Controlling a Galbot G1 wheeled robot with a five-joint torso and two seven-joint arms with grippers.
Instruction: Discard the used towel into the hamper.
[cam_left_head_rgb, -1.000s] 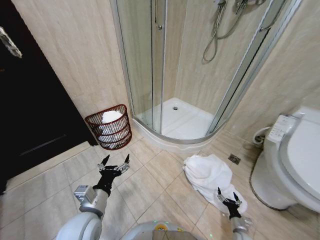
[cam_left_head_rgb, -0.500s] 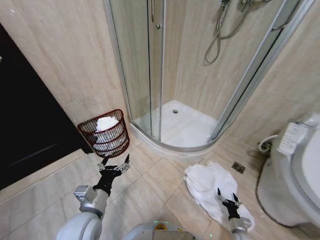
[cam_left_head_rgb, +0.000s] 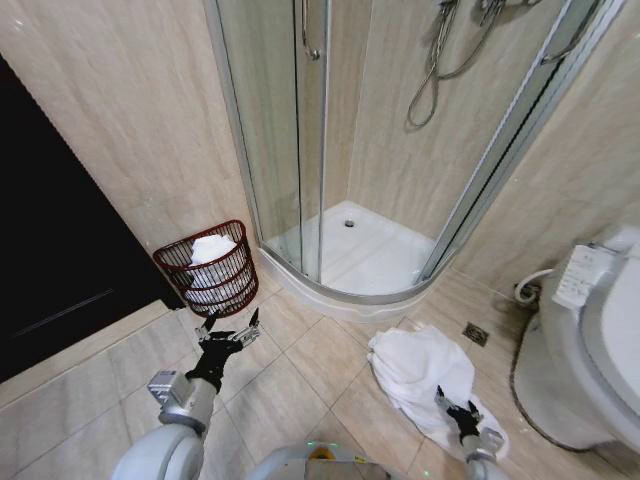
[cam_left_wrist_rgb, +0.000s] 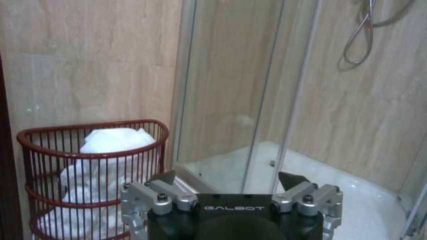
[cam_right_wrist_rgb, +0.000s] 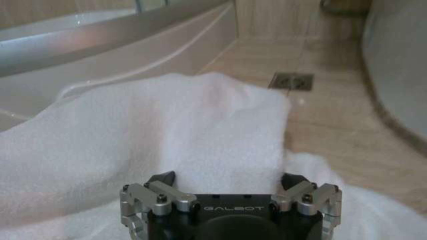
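I see my right gripper (cam_left_head_rgb: 457, 409) spread wide over the near edge of the towel (cam_left_head_rgb: 420, 370), gripping nothing. My left gripper (cam_left_head_rgb: 228, 328) hangs equally wide and empty just before the hamper (cam_left_head_rgb: 210, 270), left of the towel.

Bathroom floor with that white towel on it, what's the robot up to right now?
The used towel lies crumpled on the tiles between the shower tray and the toilet. The right gripper hangs open just over its near edge, holding nothing. The left gripper is open and empty, pointing toward the hamper by the wall, which already has white cloth in it.
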